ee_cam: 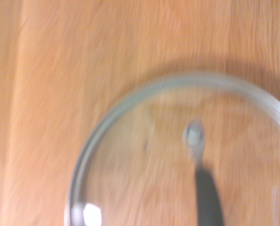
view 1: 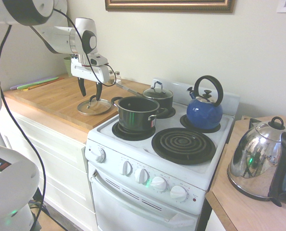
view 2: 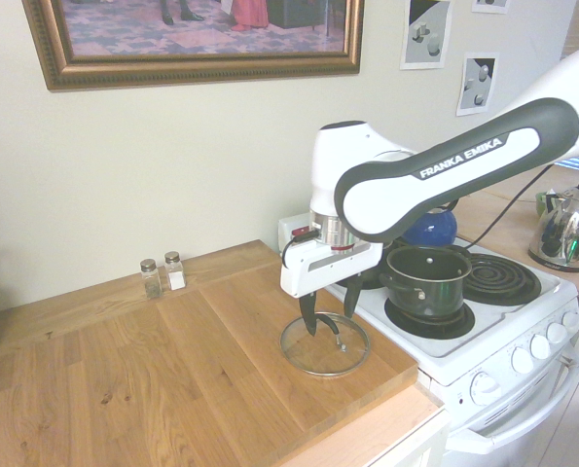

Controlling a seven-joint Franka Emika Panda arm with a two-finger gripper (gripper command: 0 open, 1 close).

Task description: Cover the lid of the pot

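My gripper (view 1: 90,91): fingers spread wide apart, pointing down, my grasp not yet closed — one fingertip on each side of the lid's dark loop handle (view 2: 326,319), or close to it; I cannot tell whether either touches it.
Lid (view 1: 94,107): round clear glass with a metal rim, lying flat on the wooden countertop (view 2: 153,379), handle up, beside the stove (view 1: 157,144).
Pot (view 1: 136,114): glossy black, uncovered, on a coil burner of the stove, near the lid.
Small pot (view 1: 158,96): dark, with its own glass lid, behind the larger pot.
Blue kettle (view 1: 204,111): on a back burner — mostly hidden by my arm in the second exterior view.
Hard to make out: my wrist view is blurred; the lid's rim and handle run off its edge.
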